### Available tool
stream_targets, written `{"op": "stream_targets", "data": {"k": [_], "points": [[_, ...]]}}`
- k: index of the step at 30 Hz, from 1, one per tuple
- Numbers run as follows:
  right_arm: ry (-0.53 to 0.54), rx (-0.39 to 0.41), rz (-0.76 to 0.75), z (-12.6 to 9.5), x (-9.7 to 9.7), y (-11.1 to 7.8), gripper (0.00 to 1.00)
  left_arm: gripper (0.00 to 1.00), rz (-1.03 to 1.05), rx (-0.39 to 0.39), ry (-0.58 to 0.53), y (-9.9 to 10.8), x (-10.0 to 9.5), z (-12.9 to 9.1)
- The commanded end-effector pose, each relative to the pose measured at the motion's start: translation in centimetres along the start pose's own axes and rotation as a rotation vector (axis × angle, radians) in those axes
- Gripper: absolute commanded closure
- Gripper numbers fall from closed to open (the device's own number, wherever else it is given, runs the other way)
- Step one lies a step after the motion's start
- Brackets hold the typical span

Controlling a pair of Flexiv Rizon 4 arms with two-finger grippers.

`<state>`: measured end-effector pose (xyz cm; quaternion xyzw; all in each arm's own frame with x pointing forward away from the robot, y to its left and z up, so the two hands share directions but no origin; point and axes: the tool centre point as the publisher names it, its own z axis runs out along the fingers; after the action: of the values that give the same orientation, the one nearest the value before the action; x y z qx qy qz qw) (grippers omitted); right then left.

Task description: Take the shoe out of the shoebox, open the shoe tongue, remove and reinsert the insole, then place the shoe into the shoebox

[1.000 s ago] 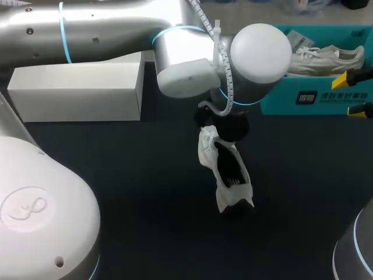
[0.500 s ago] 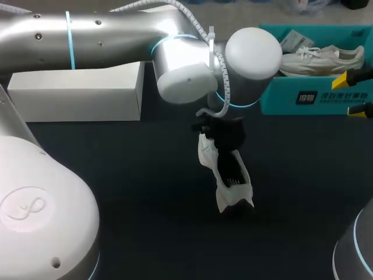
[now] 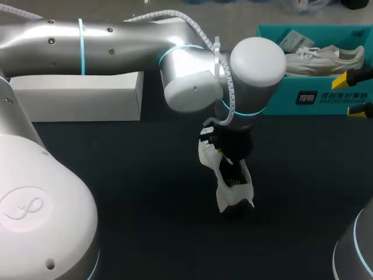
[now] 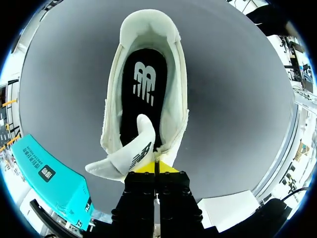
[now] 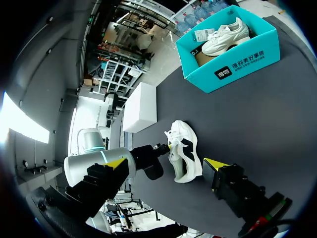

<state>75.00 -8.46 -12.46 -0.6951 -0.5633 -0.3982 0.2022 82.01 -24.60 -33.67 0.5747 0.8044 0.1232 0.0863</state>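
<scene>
Left end effector (image 4: 155, 167): tips pressed together at tongue (image 4: 130, 154), actual pinch unclear; tongue folded back, likely to bare insole (image 4: 143, 89). Shoe (image 3: 228, 185) upright mid-bench (image 3: 116, 192). Right end effector (image 5: 166, 163) wide, empty, near shoebox (image 3: 315, 96).

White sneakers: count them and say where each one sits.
2. One white sneaker rests on the dark table at the left gripper; the other white sneaker sits inside the teal cardboard shoebox. The box's interior is partly hidden.
</scene>
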Motion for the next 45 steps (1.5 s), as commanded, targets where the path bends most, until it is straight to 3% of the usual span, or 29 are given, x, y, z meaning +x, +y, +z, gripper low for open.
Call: {"op": "stream_targets", "data": {"k": [1, 9, 17, 35, 41, 45], "points": [[-0.002, -0.001, 0.001, 0.1, 0.0, 0.0, 0.00, 1.00, -0.014, -0.026, -0.026, 1.5, 0.6, -2.1], [-0.002, -0.001, 0.001, 0.1, 0.0, 0.0, 0.00, 1.00, 0.026, -0.050, -0.065, 4.3, -2.4, -2.2], [-0.002, -0.001, 0.001, 0.1, 0.0, 0.0, 0.00, 1.00, 0.117, 0.010, -0.040, 3.4, -5.5, 0.0], [-0.002, -0.001, 0.001, 0.1, 0.0, 0.0, 0.00, 1.00, 0.153, 0.066, 0.016, -1.1, -2.3, 0.2], [-0.002, -0.001, 0.001, 0.1, 0.0, 0.0, 0.00, 1.00, 0.150, 0.050, 0.022, -1.6, -2.2, 0.1], [-0.002, -0.001, 0.001, 0.1, 0.0, 0.0, 0.00, 1.00, 0.105, 0.025, 0.000, -0.5, -1.8, -0.9]]}}
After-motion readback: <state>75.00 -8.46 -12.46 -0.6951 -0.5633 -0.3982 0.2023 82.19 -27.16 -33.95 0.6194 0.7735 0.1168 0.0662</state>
